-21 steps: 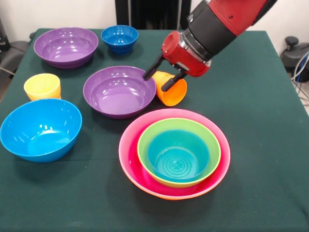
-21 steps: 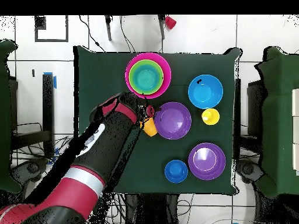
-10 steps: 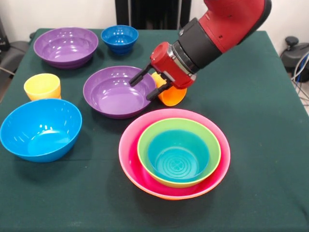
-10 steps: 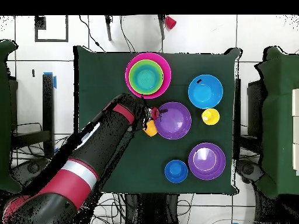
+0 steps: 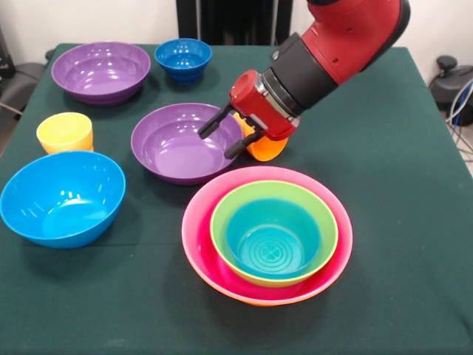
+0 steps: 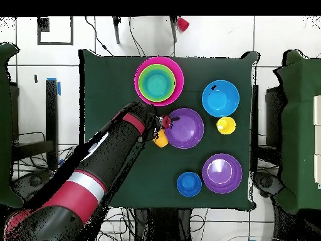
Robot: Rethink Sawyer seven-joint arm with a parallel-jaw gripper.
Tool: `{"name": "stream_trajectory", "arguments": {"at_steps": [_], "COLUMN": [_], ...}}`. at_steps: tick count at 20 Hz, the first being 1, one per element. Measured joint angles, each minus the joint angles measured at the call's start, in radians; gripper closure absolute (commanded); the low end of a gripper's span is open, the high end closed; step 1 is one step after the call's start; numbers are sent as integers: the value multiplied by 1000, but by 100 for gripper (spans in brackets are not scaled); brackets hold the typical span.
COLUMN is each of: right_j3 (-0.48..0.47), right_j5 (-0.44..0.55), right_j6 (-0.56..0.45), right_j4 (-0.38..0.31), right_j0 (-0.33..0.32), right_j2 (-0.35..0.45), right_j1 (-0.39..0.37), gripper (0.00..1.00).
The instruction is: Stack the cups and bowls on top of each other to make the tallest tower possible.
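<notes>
The red and black arm reaches down over the green-clothed table (image 5: 414, 185), its gripper (image 5: 227, 134) (image 6: 164, 122) set with both black fingers (image 5: 212, 123) spread apart and closed on nothing, the tips hanging over the near rim of the glossy purple plastic bowl (image 5: 185, 144) (image 6: 185, 128) that sits just in front of them. Directly behind the gripper, largely hidden by the red wrist, the small orange plastic cup (image 5: 264, 149) (image 6: 160, 139) lies tilted on its side (whether a finger touches it cannot be told). Just below the gripper in the front view stands the tower (image 5: 267, 233) (image 6: 159, 80): a teal bowl nested in a green bowl, inside a large pink bowl, with an orange rim showing beneath. Farther out beyond the purple bowl rest the small yellow plastic cup (image 5: 65, 132) (image 6: 226, 125) and the light blue bowl (image 5: 62, 197) (image 6: 220, 98), side by side. Well apart from the gripper, towards the table's far edge, sit a second purple bowl (image 5: 100, 71) (image 6: 222, 172) and the small dark blue bowl (image 5: 183, 58) (image 6: 189, 184).
</notes>
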Motion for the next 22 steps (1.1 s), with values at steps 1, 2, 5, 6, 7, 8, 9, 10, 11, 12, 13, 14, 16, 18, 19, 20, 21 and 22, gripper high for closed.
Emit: {"name": "stream_trajectory", "arguments": {"at_steps": [1,2,5,6,7,8,9,10,11,12,13,14,16,18,19,20,21,22], "right_j3": [9,27,58,72,80,84,89,92,96,102,106,110,116,121,123,124,125,125], "right_j5": [-5,-10,-10,-10,-10,-8,-6,-4,1,10,16,25,40,50,56,58,63,66], "right_j6": [0,0,0,0,0,0,0,0,0,0,0,0,0,0,0,0,0,0], "right_j4": [0,0,0,2,4,8,12,16,23,34,40,45,54,62,66,69,73,77], "right_j0": [-1,-2,-6,-5,-5,-5,-5,-5,-5,-5,-5,-5,-5,-5,-5,-5,-6,-6], "right_j2": [5,15,31,35,35,35,35,36,36,39,42,45,50,53,53,53,53,54], "right_j1": [-7,-23,-54,-68,-76,-82,-88,-91,-97,-107,-114,-122,-137,-149,-154,-156,-159,-160], "gripper": [0,0,0,0,0,0,0,0,0,0,0,0,0,0,0,0,0,0]}}
